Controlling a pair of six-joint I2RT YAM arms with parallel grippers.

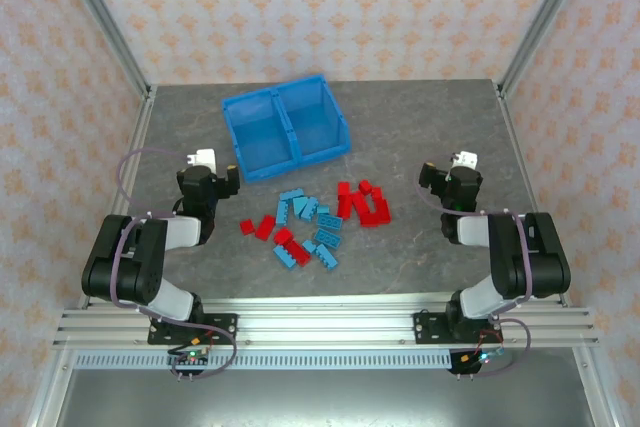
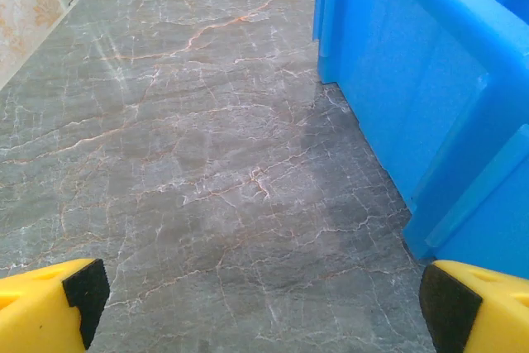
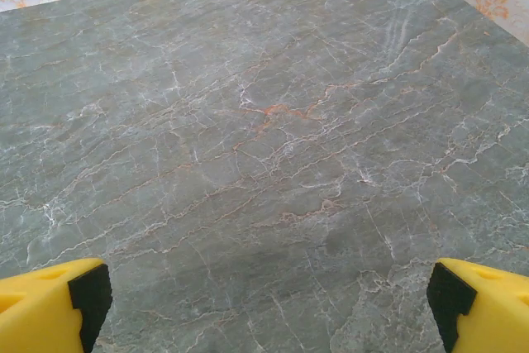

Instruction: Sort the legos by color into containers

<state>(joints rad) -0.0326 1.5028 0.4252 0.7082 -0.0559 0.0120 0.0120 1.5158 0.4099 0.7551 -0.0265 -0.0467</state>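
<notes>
1. Left gripper [image 2: 263, 307]: jaws spread wide and holding nothing. It hangs low over bare tabletop [image 2: 190, 163], just beside the left outer wall of the bin [image 2: 413, 80].
2. Bin [image 1: 272, 91]: blue plastic, at the far centre-left of the tabletop and slightly skewed. A divider [image 1: 286, 127] splits it into a left compartment [image 1: 255, 139] and a right compartment [image 1: 316, 125]. No brick is seen in either, so sorting has apparently not begun.
3. Red legos, left lot [image 1: 260, 228]: a few pieces at the left fringe of the pile, nearest the left arm. Two more sit slightly nearer the arms, touching blue pieces.
4. Blue legos [image 1: 312, 227]: the central cluster, near the bin's front wall, packed closely with some pieces touching.
5. Red legos, right lot [image 1: 362, 204]: a tight group just right of the blue cluster, on the right arm's side.
6. Right gripper [image 3: 264, 307]: jaws fully apart and holding nothing, over bare tabletop well right of the pile.
7. Handling note, as judgement:
   - Assign one colour to each compartment first.
   - Start with loose fringe pieces; the left red lot suits the left arm and the right red lot suits the right.
   - Lower the jaws to straddle a single brick across its narrow side, clear of its neighbours.
   - Lift above the bin's front wall before releasing.
   - Leave the crowded blue centre until its edges are thinned.
</notes>
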